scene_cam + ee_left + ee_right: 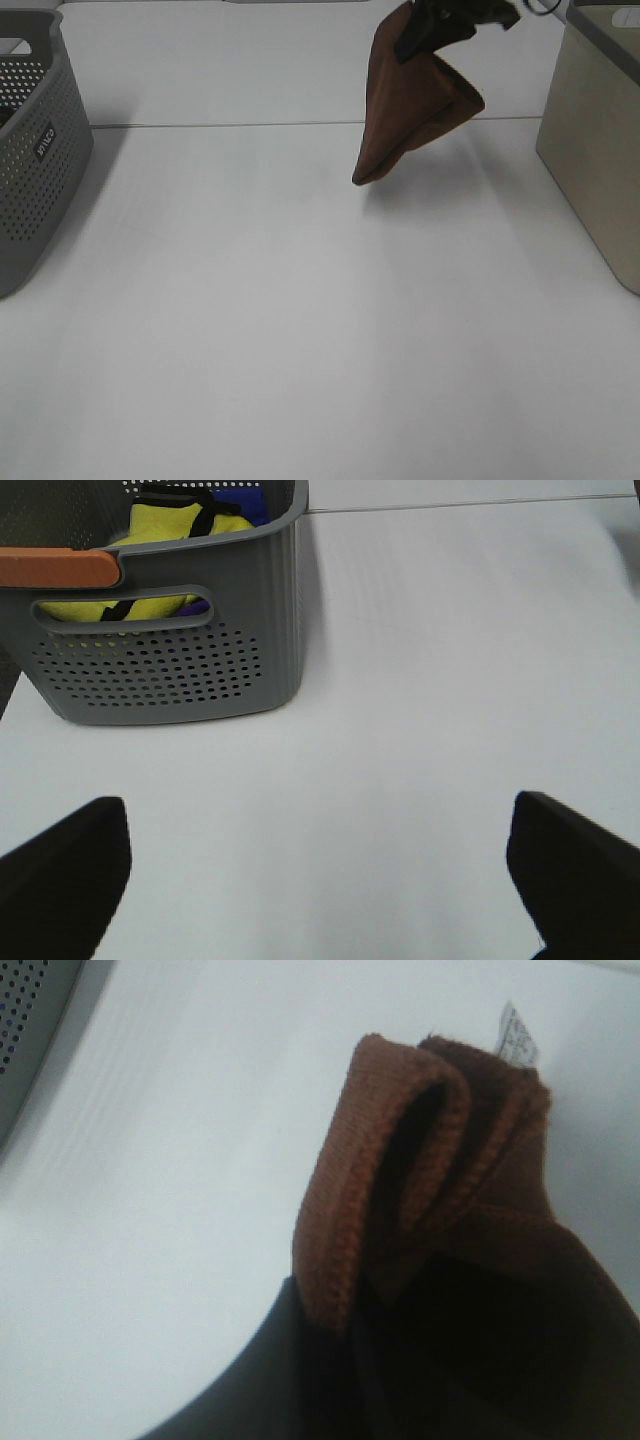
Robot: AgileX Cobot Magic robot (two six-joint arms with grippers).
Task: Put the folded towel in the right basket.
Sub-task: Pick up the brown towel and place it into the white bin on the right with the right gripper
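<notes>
the towel (400,1200) is dangling, pinched in the right claw (425,35), above the surface (300,350) near the right basket (600,140); it's needing to clear the rim before release. the left claw (320,875) is gaping wide.

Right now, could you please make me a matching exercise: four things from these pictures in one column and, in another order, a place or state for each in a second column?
Things
1. brown towel
2. grey basket
3. beige basket
4. left gripper

Places or states
A. open, over bare table
B. at the right edge of the high view
C. hanging in the air, lifted off the tabletop
D. holds a yellow item

Pairs: 1-C, 2-D, 3-B, 4-A
</notes>
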